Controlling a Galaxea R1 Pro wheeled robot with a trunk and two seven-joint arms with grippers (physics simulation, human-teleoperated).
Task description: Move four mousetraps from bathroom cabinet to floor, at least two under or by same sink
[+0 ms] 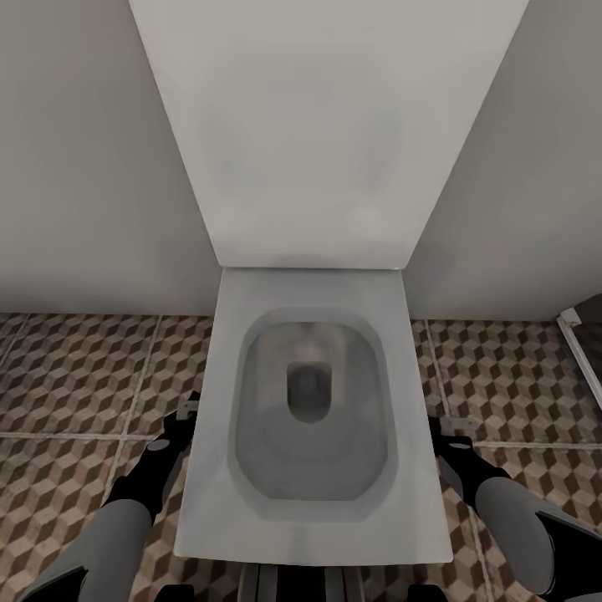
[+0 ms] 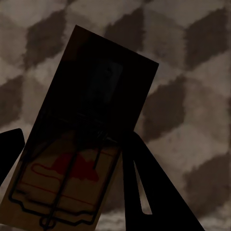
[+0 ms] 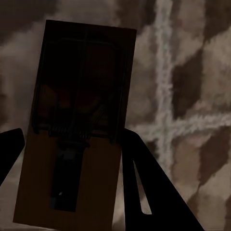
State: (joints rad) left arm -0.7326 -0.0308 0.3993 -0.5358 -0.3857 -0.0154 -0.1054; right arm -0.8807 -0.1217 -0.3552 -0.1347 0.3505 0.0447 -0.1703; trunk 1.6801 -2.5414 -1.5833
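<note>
From the head camera, a white toilet (image 1: 313, 418) stands straight ahead with its lid (image 1: 326, 125) raised against the pale wall (image 1: 75, 167). The bathroom floor (image 1: 75, 376), tiled in a brown and beige cube pattern, spreads to both sides. The left arm (image 1: 125, 510) hangs beside the bowl's left edge and the right arm (image 1: 502, 510) beside its right edge, both pointing down at the tiles. A dark shower base (image 1: 589, 334) with a white rim cuts into the right edge of this view. From here the fingers are small and dark, and what they carry cannot be made out.

The wrist cameras supply that. In the left wrist view, the left fingers (image 2: 144, 187) are closed on a mousetrap (image 2: 82, 144), a tan board held tilted, with wire parts and a red mark on its lit end; its far end is in deep shadow. The cube tiles lie blurred behind it.

In the right wrist view, the right fingers (image 3: 139, 183) grip a second mousetrap (image 3: 77, 125), nearly upright in the picture and almost wholly shadowed, its spring and wire faintly visible. Behind it a pale grout line (image 3: 163, 86) crosses another on the tiles
</note>
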